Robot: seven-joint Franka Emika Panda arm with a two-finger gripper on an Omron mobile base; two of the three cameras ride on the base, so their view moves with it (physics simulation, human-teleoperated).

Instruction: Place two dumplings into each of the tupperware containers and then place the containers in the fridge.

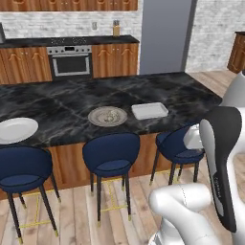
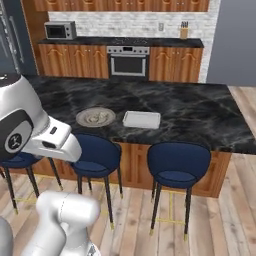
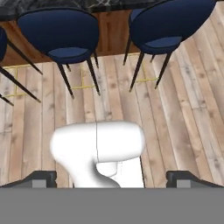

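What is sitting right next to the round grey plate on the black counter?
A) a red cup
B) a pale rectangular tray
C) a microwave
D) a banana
B: a pale rectangular tupperware container lies beside the round grey plate on the dark counter, apart from it.

I see one tupperware container (image 1: 150, 110) lying flat on the dark marble island, a shallow pale rectangular tray, just beside the round grey plate (image 1: 96, 120) that carries the dumplings (image 1: 109, 115), small beige lumps clustered together; the slate-grey fridge (image 1: 164, 36) stands shut beyond the island
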